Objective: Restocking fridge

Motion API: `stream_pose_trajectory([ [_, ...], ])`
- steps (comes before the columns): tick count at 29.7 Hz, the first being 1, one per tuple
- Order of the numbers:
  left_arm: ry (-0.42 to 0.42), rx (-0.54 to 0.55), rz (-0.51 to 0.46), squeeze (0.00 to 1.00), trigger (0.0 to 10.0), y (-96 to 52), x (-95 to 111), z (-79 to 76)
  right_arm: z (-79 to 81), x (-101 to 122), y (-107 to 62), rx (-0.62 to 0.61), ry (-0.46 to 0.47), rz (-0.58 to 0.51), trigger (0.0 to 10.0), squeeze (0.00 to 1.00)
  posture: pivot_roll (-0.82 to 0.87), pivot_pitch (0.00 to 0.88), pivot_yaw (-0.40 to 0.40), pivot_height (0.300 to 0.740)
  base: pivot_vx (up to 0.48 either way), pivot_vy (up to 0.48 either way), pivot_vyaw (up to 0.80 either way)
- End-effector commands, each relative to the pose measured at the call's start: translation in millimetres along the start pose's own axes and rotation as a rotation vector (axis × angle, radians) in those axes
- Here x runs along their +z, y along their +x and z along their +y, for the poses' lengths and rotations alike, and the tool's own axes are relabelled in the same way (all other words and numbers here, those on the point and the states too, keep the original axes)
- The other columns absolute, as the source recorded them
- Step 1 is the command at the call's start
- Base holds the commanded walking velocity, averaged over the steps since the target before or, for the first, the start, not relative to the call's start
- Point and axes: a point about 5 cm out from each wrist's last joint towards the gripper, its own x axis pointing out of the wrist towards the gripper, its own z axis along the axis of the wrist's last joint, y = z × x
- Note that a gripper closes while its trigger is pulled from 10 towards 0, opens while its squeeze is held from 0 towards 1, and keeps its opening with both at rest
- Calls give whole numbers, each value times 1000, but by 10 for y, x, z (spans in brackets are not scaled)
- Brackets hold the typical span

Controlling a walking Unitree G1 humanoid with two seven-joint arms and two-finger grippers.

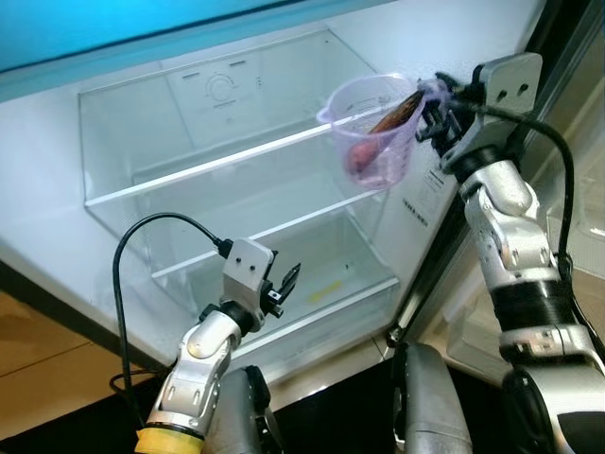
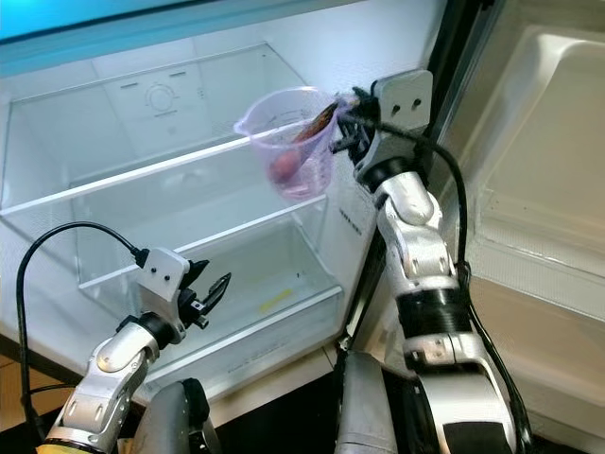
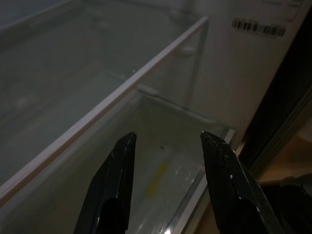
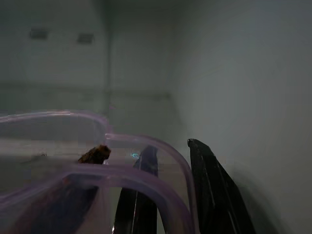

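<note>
Holding a clear, lilac-tinted plastic measuring jug [image 1: 371, 128] by its handle, my right gripper [image 1: 433, 104] has its two black fingers clamped on it at the open fridge's [image 1: 236, 189] right side, level with the upper glass shelf [image 1: 208, 165]. Inside the jug lie a reddish rounded piece and a long brown one. My left gripper [image 1: 286, 284] hangs lower, fingers apart, before the transparent bottom drawer [image 3: 165, 165].

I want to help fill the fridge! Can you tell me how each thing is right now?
Fridge: open, shelves bare.
Purple cup: held up at the top shelf, food inside.
Right gripper: shut on the cup's handle.
Left gripper: open, near the bottom drawer.
</note>
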Motion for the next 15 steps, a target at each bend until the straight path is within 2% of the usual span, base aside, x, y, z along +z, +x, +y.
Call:
stream_pose_trajectory([
  [1,-3,-7,11,0,10000,-6,-18,-32,101,5,2,59,21,4,10000,0,-24,219,34,560,0,0,0],
  [4,-5,-12,12,0,10000,10,-21,-42,143,35,13,74,30,-5,10000,0,-28,221,35,560,0,0,0],
  [6,-6,-17,11,0,10000,23,-19,-54,232,125,109,87,42,-28,10000,0,-26,220,37,560,0,0,0],
  [9,-6,-17,11,0,10000,24,-19,-55,288,170,160,99,46,-39,10000,0,-25,220,37,560,0,0,0],
  [11,-4,-17,11,0,10000,19,-18,-49,444,241,298,111,53,-49,10000,0,-21,221,36,560,0,0,0],
  [12,-4,-17,11,0,10000,19,-18,-49,444,241,298,111,53,-49,10000,0,-21,221,36,560,0,0,0],
  [14,-2,-14,14,0,10000,8,-18,-39,578,295,414,107,60,-56,10000,0,-12,225,35,560,0,0,0],
  [15,-2,-14,14,0,10000,8,-18,-39,578,295,414,107,60,-56,10000,0,-12,225,35,560,0,0,0],
])
